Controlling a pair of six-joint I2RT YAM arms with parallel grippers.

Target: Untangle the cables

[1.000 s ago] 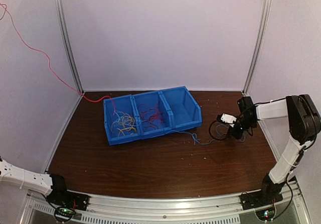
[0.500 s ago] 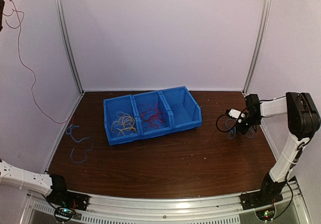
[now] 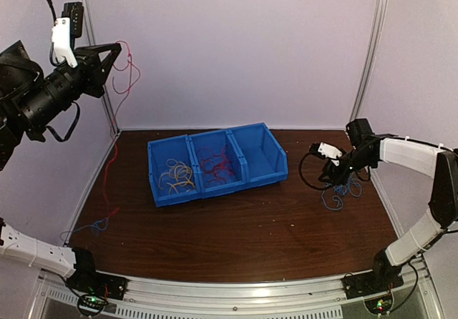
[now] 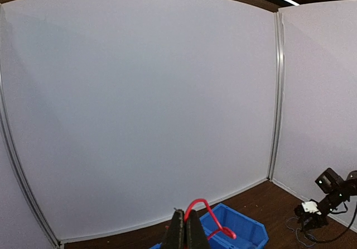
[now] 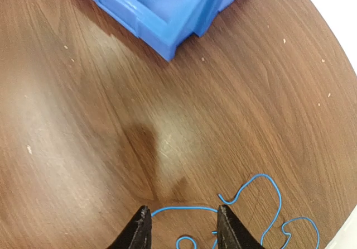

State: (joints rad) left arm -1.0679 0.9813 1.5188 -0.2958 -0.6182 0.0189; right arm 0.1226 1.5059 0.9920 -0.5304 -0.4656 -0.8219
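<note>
My left gripper point(image 3: 117, 49) is raised high at the upper left, shut on a thin red cable point(image 3: 129, 67). The cable hangs down to the table's left side, where a blue strand point(image 3: 89, 227) lies. In the left wrist view the red cable point(image 4: 207, 206) loops out of the shut left gripper point(image 4: 186, 222). My right gripper point(image 3: 336, 176) is low over the table at the right, with a loose blue cable point(image 3: 338, 197) below it. The right wrist view shows that gripper point(image 5: 183, 212) open, with the blue cable point(image 5: 262, 177) lying on the wood between and beside the fingertips.
A blue three-compartment bin point(image 3: 275, 163) stands mid-table: yellow cables point(image 3: 176, 177) in its left compartment, red ones point(image 3: 217, 164) in the middle, nothing in the right. Its corner point(image 5: 162, 14) shows ahead of the right gripper. White walls and metal posts enclose the table.
My left arm has swung down into view with the red cable, dragging it and the blue strand on the left. My right gripper has opened and the blue cable now lies on the table.
</note>
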